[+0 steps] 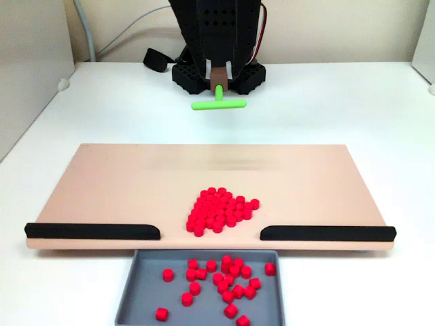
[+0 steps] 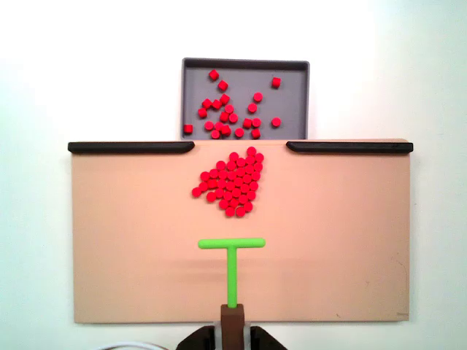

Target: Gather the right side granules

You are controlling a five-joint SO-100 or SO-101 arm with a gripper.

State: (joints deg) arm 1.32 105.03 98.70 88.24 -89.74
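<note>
We note the hand (image 2: 232,315) pinching the stick (image 2: 232,262), crossbar at 6 o'clock of the granules (image 2: 232,184), for pushing them trayward (image 2: 244,65).

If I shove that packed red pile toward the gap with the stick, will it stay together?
Probably only partly: the patch of small red cylindrical pellets is loose pieces, so edge ones may roll aside. It looks wider than the green T-shaped plastic stick's crossbar, so some could slip past.
</note>
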